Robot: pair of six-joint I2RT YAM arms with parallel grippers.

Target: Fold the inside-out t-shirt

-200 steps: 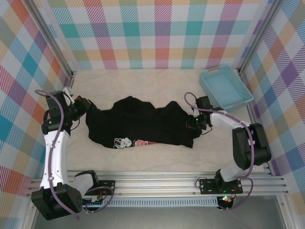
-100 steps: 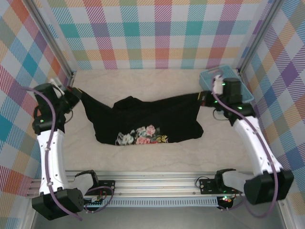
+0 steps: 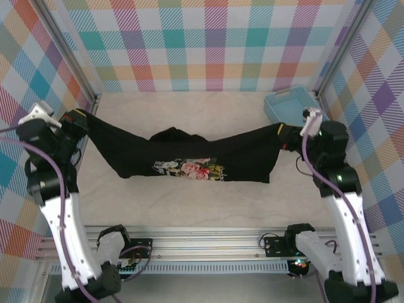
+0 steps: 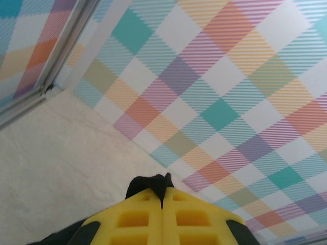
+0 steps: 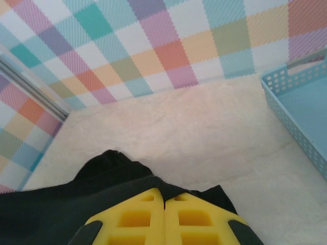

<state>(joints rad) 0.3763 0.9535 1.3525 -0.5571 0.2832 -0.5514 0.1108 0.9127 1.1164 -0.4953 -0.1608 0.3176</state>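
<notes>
**Shirt hoisted and drawn wide between two arms**

Both arms, low over the desk [image 3: 208, 205] a second before, had swung up and outward, elbows high at either side. The left fingers [image 4: 138, 219] and right fingers [image 5: 189, 217], each pair pressed together on a pinch of black cloth, held the inside-out t-shirt [image 3: 189, 151] stretched between them, sagging mid-span, its print [image 3: 189, 169] facing up. It looked ready for laying flat. The blue tray [image 3: 273, 108] stood beyond.
</notes>
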